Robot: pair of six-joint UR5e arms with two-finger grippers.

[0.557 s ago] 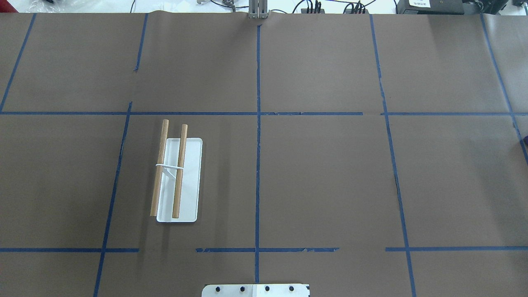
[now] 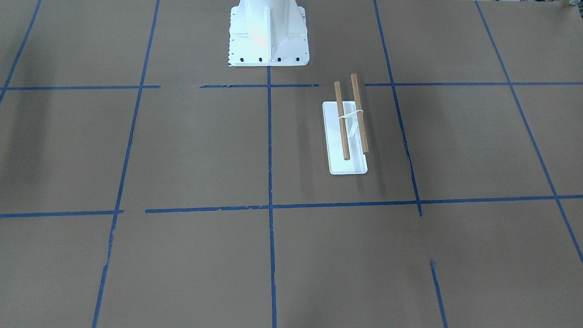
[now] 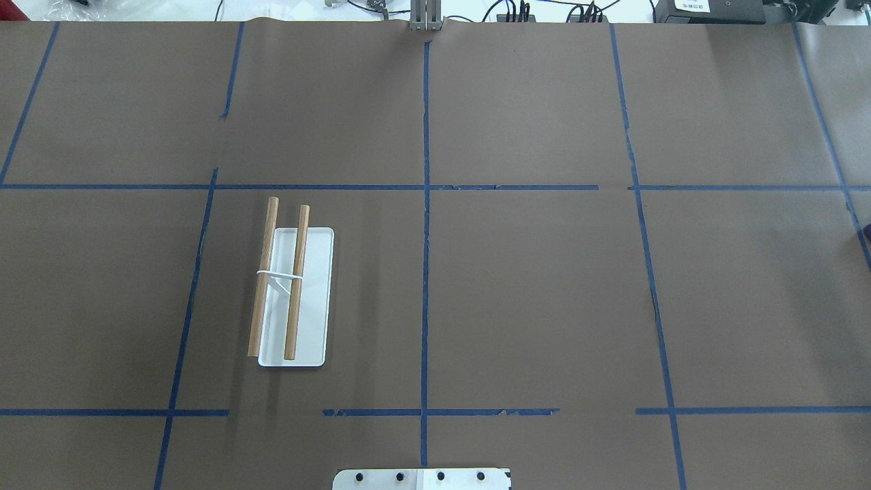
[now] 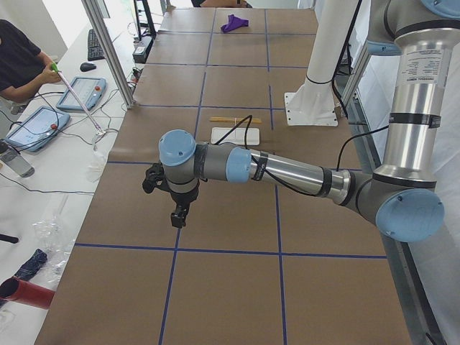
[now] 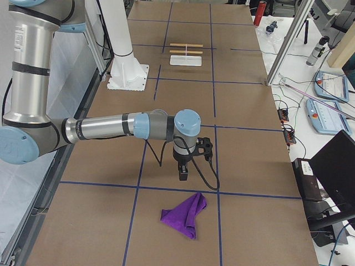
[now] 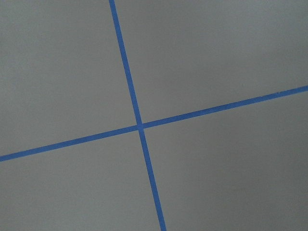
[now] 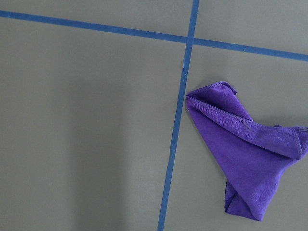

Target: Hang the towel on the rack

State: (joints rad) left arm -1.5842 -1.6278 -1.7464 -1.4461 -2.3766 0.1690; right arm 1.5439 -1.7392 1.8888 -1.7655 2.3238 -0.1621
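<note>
The rack (image 3: 314,299) stands on the table's left half, with a white base and two bare brown rods; it also shows in the front view (image 2: 348,166), far in the left view (image 4: 233,134) and far in the right view (image 5: 186,61). The purple towel (image 5: 183,216) lies crumpled on the table at the far right end, also in the right wrist view (image 7: 240,154) and far in the left view (image 4: 233,23). My right gripper (image 5: 183,176) hangs above the table just short of the towel. My left gripper (image 4: 180,215) hangs above bare table, away from the rack. I cannot tell whether either is open or shut.
The white bolted robot pedestal (image 2: 268,32) stands at the table's near-robot edge (image 3: 422,478). Blue tape lines (image 6: 139,126) cross the brown table cover. An operator (image 4: 18,61) and teach pendants sit beside the table's far side.
</note>
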